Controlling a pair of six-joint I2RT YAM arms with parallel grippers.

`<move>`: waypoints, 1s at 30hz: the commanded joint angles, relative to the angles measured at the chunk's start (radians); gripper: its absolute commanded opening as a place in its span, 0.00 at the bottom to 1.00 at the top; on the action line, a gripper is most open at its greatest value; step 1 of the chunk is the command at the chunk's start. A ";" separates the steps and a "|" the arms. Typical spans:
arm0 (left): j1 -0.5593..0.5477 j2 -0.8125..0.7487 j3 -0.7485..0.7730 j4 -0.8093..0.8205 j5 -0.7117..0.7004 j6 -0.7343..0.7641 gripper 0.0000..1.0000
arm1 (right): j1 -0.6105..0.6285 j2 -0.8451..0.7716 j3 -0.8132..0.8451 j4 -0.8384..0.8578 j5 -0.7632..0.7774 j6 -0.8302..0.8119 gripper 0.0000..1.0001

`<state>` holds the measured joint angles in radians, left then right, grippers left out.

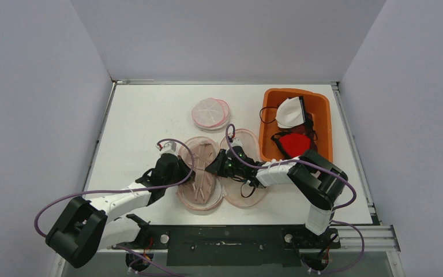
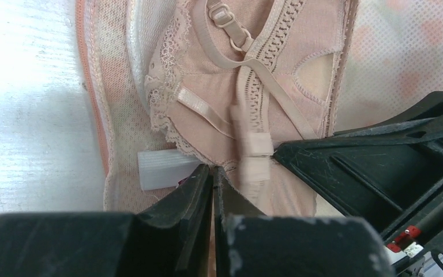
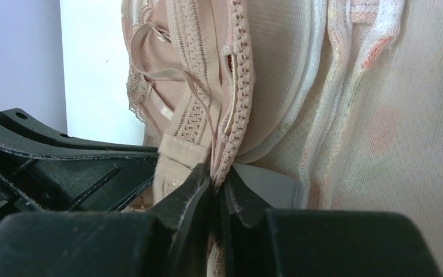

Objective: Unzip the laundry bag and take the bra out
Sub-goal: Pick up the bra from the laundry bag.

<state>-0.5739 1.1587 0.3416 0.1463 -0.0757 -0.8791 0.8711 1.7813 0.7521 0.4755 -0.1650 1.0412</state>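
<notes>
A pink mesh laundry bag (image 1: 239, 199) lies unzipped on the white table (image 1: 144, 115), spread flat as two round halves side by side just in front of the arm bases. A beige lace bra (image 1: 199, 184) rests in the left half, not yet out of the bag, with its straps, hook band and scalloped trim bunched in the middle. A small white fabric label (image 2: 158, 170) lies flat on the mesh beside its lace hem.

Both arms reach in to the bag's middle, and their tips come close together over the bra. The left gripper (image 2: 212, 171) has its fingers pressed together at the lace hem, with a sliver of beige fabric showing between them. The right gripper (image 3: 216, 176) is likewise closed tight, clamping the scalloped beige band of the bra, which rises straight up out of its fingertips.

Further back on the table sits a second round pink mesh pouch (image 1: 210, 113), zipped and apart from the open bag. To the right stands an orange plastic bin (image 1: 323, 115) holding a white padded bra (image 1: 291, 112) and a red garment (image 1: 294, 143)
</notes>
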 commanded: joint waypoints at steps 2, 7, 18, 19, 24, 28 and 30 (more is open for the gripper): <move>0.005 -0.058 0.014 0.001 0.007 -0.004 0.04 | 0.005 -0.040 0.020 0.048 -0.003 -0.032 0.05; 0.005 -0.172 0.045 -0.107 -0.014 -0.006 0.09 | 0.010 -0.099 0.019 0.002 0.015 -0.095 0.05; 0.017 -0.443 0.136 -0.388 -0.144 0.002 0.47 | 0.072 -0.229 0.093 -0.185 0.051 -0.285 0.05; 0.017 -0.462 0.138 -0.398 -0.150 0.002 0.48 | 0.078 -0.245 0.099 -0.202 0.058 -0.303 0.05; 0.020 -0.483 0.151 -0.432 -0.165 0.001 0.49 | 0.095 -0.316 0.146 -0.299 0.065 -0.394 0.05; 0.021 -0.497 0.156 -0.450 -0.172 -0.009 0.49 | 0.097 -0.383 0.185 -0.392 0.084 -0.463 0.05; 0.020 -0.516 0.150 -0.456 -0.183 -0.022 0.49 | 0.095 -0.416 0.211 -0.439 0.089 -0.495 0.05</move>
<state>-0.5606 0.6781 0.4458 -0.2893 -0.2249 -0.8875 0.9646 1.4563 0.8856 0.1200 -0.1150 0.6476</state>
